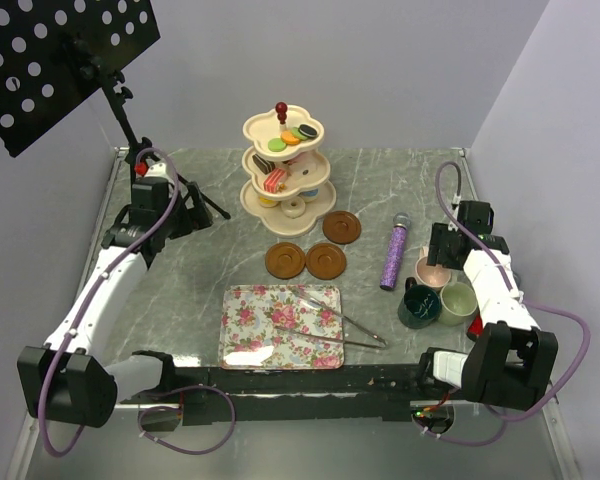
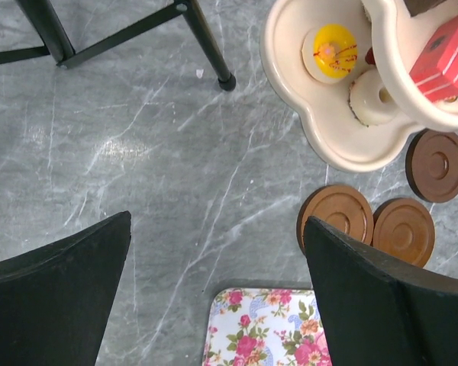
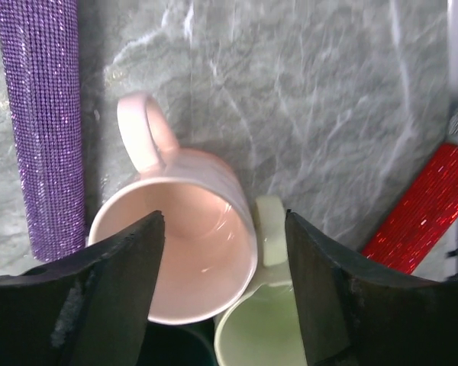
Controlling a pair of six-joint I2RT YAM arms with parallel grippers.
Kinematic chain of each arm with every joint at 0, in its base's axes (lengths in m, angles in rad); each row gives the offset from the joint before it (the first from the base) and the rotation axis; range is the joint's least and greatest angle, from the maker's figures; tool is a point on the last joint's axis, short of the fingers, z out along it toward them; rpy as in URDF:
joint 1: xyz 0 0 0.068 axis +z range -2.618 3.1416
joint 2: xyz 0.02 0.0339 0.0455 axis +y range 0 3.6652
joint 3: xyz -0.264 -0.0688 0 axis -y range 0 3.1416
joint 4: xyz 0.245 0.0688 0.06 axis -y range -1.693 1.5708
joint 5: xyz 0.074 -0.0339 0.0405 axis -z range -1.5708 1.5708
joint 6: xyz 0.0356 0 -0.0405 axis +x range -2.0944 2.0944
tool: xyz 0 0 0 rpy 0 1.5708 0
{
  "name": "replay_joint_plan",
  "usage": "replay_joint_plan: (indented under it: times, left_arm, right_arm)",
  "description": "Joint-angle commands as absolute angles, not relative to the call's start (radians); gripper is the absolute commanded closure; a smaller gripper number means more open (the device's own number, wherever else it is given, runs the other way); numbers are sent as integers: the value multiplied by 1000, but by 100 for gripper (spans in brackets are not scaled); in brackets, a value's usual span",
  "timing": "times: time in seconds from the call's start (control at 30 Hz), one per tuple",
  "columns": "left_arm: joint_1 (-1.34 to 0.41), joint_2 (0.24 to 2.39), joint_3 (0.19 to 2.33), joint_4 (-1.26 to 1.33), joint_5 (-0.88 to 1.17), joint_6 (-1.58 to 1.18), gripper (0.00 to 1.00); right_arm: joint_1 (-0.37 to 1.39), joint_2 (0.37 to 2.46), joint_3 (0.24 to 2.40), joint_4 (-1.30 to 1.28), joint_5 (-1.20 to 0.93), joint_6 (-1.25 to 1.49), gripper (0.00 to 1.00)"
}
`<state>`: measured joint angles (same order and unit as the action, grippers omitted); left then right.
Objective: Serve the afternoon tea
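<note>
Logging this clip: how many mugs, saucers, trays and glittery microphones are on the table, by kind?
Mugs: 3 (pink mug, dark teal mug, pale green mug)
Brown saucers: 3
Floral tray: 1
Glittery microphones: 2 (purple microphone, red microphone)
Total: 9

Setting: robotics lab bench. Evidence: grey marble-print tabletop (image 1: 195, 280) boxed by plain pale walls (image 1: 400, 70); white left arm (image 1: 100, 290) and right arm (image 1: 495, 285), trailing purple cables (image 1: 166, 200), bolted to a black rail (image 1: 300, 378); perforated black panel (image 1: 50, 60) on a tripod stand (image 1: 120, 105); cream three-tier stand (image 1: 250, 200) stocked with toy cakes (image 1: 276, 180).
</note>
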<state>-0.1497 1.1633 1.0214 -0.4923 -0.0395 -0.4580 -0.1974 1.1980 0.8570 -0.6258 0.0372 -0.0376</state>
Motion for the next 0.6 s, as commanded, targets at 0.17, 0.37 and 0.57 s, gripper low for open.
replay_joint_plan:
  times: [0.17,0.37,0.57]
  left_arm:
    - [-143,1114,988,-462,-9,-445,0]
    - [-143,1100,988,-465,-9,-443,0]
    - [-143,1077,997,-494,-31,-426,0]
  right_arm:
    - [-206,1235,868,-509,-37,-195,42]
    - [-206,1281,885,-538,-94,-201,47]
    - [-206,1301,861,-522,-98,-181,58]
